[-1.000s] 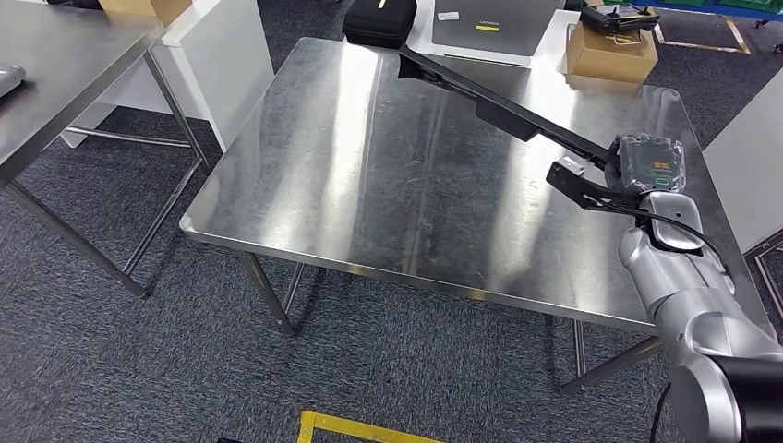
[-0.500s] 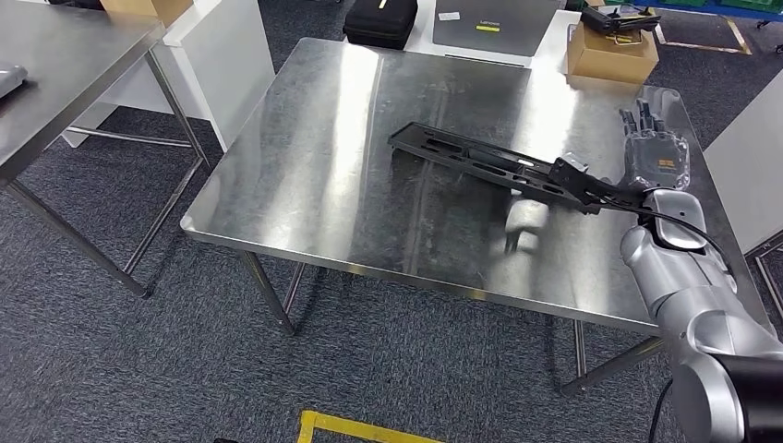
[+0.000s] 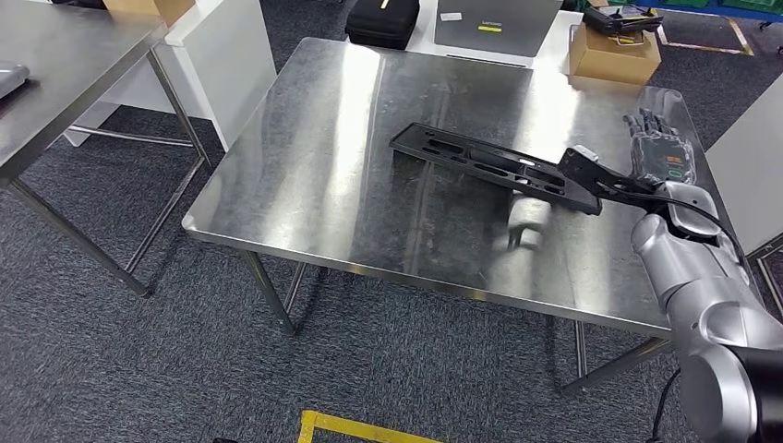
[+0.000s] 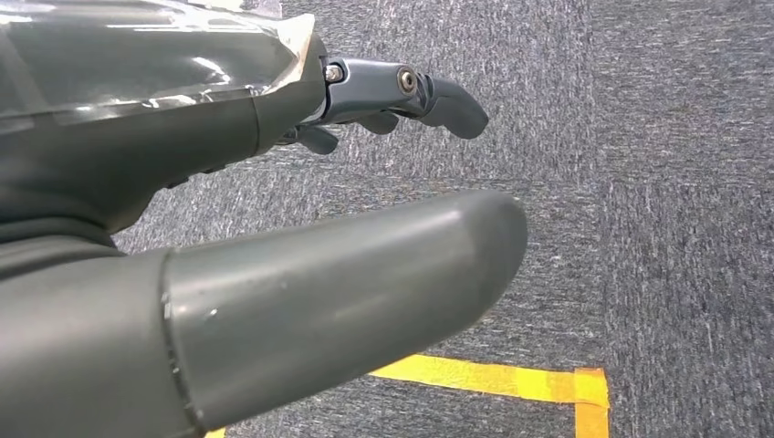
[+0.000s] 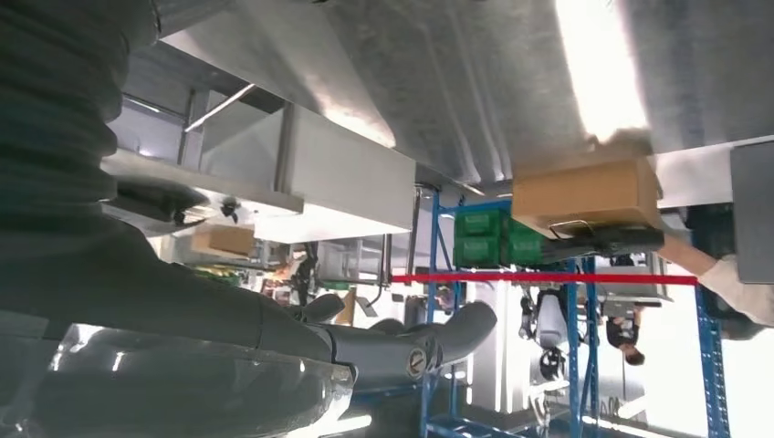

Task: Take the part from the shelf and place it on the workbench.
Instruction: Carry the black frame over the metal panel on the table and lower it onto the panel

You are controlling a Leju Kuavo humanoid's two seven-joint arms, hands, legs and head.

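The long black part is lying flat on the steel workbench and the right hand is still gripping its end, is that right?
Not quite. The head view shows the right hand open with fingers spread, beside the black part and not gripping it. The part does lie flat on the steel workbench.

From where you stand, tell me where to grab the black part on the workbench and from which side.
Grip the black part at its near-right end, beside the open right robot hand, coming from the workbench's right edge. The part is long and flat and lies flush on the steel. That end is likely the easiest thing to close on; the far end is out of easy reach.
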